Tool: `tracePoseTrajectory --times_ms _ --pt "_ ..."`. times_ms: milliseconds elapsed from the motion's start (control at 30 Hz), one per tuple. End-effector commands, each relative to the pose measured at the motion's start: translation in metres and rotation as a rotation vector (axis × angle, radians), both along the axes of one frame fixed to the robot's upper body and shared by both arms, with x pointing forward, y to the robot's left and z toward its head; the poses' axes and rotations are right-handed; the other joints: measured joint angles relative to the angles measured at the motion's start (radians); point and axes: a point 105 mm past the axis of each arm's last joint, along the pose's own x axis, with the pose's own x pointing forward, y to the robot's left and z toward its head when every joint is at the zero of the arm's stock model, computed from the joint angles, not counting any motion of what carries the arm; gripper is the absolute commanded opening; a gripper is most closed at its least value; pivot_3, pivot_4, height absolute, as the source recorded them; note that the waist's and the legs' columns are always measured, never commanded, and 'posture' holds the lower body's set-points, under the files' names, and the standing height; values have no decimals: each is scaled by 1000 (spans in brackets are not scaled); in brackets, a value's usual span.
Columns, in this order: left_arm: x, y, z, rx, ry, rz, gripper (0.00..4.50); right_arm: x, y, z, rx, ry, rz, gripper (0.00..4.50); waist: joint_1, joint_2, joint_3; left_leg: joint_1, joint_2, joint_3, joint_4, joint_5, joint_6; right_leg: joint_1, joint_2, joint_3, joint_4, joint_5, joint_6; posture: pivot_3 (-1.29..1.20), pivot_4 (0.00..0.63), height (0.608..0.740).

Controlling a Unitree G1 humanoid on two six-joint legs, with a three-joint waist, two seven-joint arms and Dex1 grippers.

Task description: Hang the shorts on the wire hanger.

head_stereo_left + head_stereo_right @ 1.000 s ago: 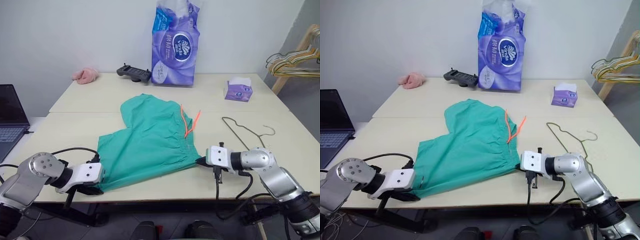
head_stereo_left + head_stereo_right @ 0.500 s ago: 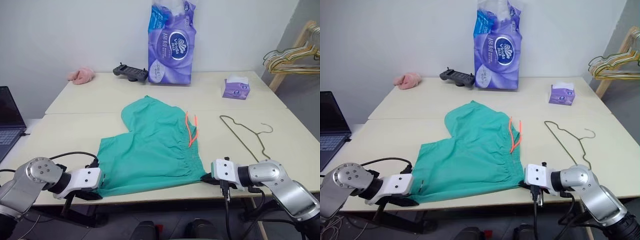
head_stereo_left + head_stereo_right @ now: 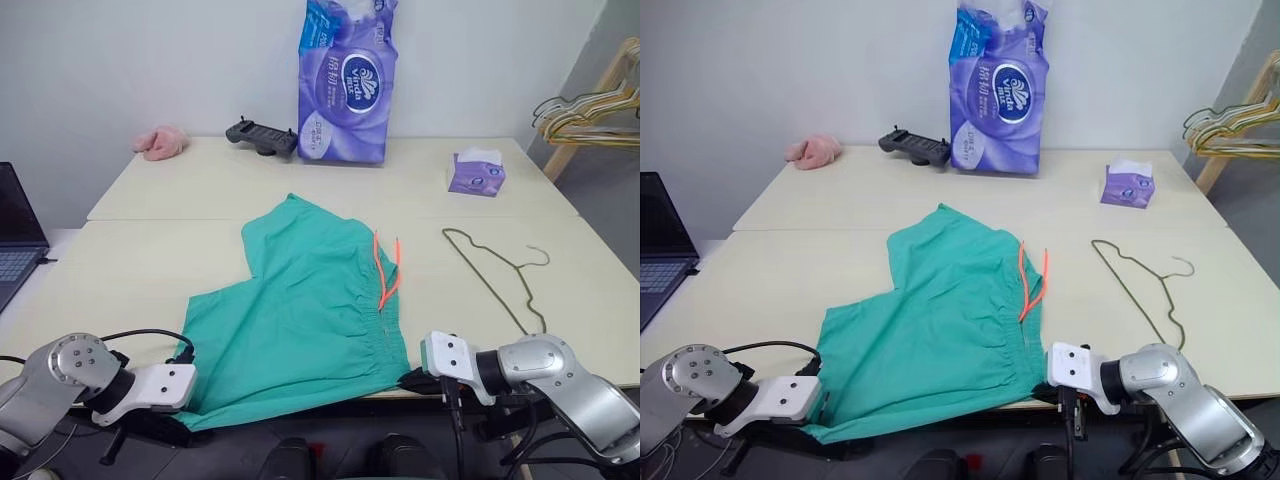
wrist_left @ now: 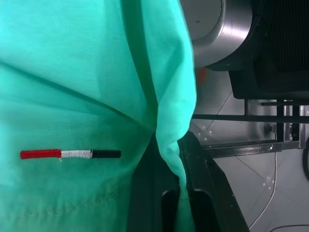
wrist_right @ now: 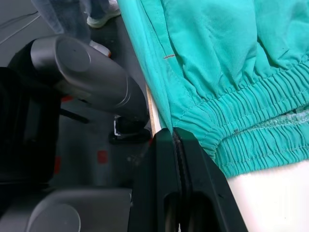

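At the near edge of the pale cream worktop [image 3: 150, 270], the left hand [image 3: 190, 395] sits at about seven o'clock, its two black fingers pinched together on a fold at the hem corner of the teal-green fabric shorts [image 3: 305, 300]. The left wrist view shows that fold running down between the fingers [image 4: 203, 179], beside a small red, white and black stitched bar [image 4: 70, 154]. At about five o'clock the right hand [image 3: 412, 380] is likewise clamped on the shorts, gripping the cloth just by the gathered elastic waistband [image 5: 251, 130] at the worktop's edge.

The shorts lie spread flat across the middle of the worktop, their near edge reaching the front rim, and the bright orange drawstring [image 3: 387, 272] trails over the waistband side. To the shorts' three o'clock, apart from them, the thin dark olive-grey wire hanger [image 3: 495, 280] lies flat with its hook pointing away to the right.

Farther back, at one o'clock, stands a small purple tissue box [image 3: 476, 173]. At twelve o'clock a tall purple pack of paper rolls [image 3: 345, 85] stands upright, with a black handheld controller [image 3: 262, 137] just to its left. A small pink cloth [image 3: 160, 143] lies at eleven o'clock. At far left a dark laptop [image 3: 15, 235] sits off the worktop's side, and at far right a bunch of yellow and pale hangers [image 3: 590, 105] hangs on a wooden rack.
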Motion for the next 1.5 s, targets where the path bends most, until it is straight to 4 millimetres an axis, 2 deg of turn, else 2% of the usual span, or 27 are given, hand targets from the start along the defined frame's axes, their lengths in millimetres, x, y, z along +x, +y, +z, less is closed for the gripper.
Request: tracePoseTrajectory --times_ms 33,467,800,900,1267,1300,1367,1500 --pt "3 6 5 35 -14 -16 33 -3 3 10 3 -2 34 0 0 0 1 -1 0 -1 0 0 0 0 0 -1 0 0 1 152 74 740" --pt "9 4 4 35 -25 -37 33 -28 -5 11 -44 122 88 0 1 0 11 -4 0 -5 0 0 0 0 0 -5 -4 3 6 139 77 740" --pt "8 5 4 34 -16 -46 33 -28 -1 9 -29 135 71 0 1 0 14 -8 1 -9 0 -1 -1 1 -1 -11 -11 4 7 137 84 740" --pt "12 5 5 28 -33 -54 627 -25 0 10 -21 142 69 583 1 0 16 -8 1 -11 0 -1 -1 1 -1 -13 -10 4 7 138 85 740" --pt "13 4 13 -6 -4 -54 3774 -36 -2 24 -33 190 101 4311 21 14 25 -6 1 -19 0 0 -1 6 -1 -21 -10 4 6 138 85 740" --pt "13 4 14 -9 -1 -55 4022 -37 -3 26 -39 195 106 4500 24 16 26 -6 1 -20 1 0 -1 6 -1 -21 -10 4 6 138 85 740" --pt "14 3 19 -18 10 -58 4491 -39 -6 30 -49 218 116 4500 27 17 27 -6 1 -21 1 0 -1 7 -1 -23 -10 4 6 138 85 740" --pt "21 -1 30 -54 3 -42 4491 -31 -16 40 -64 265 110 4500 27 17 28 -6 1 -23 2 0 -1 9 -2 -26 -11 1 2 139 85 740"
